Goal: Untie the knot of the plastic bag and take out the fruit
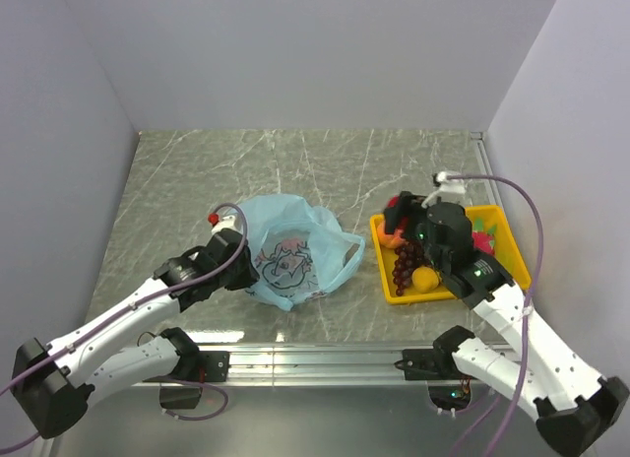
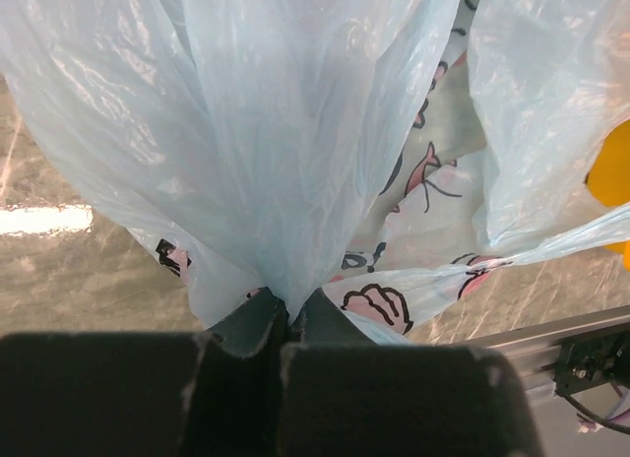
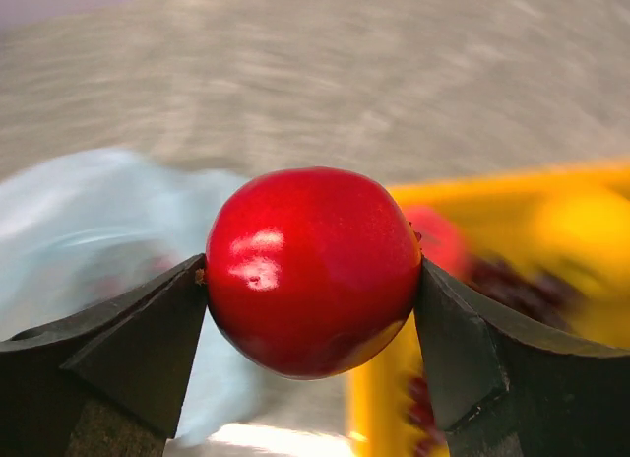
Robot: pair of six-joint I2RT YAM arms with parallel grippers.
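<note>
The light-blue plastic bag point(image 1: 295, 252) lies slack mid-table, cartoon print up, a handle loop point(image 1: 349, 248) trailing right. No tied knot shows. My left gripper point(image 1: 246, 255) is shut on the bag's left edge. In the left wrist view, plastic point(image 2: 295, 132) bunches between its shut fingers point(image 2: 251, 329). My right gripper point(image 1: 397, 219) is shut on the round red apple point(image 3: 313, 270) and holds it above the tray's left end. The grape bunch point(image 1: 404, 265), a yellow fruit point(image 1: 425, 278) and the peach point(image 1: 387, 238) lie in the tray.
The yellow tray point(image 1: 512, 245) stands right of the bag, with a bigger red fruit with green leaves point(image 1: 482, 242) inside. It also shows in the right wrist view point(image 3: 492, 196). White walls enclose the table. An aluminium rail point(image 1: 315, 359) runs along the near edge.
</note>
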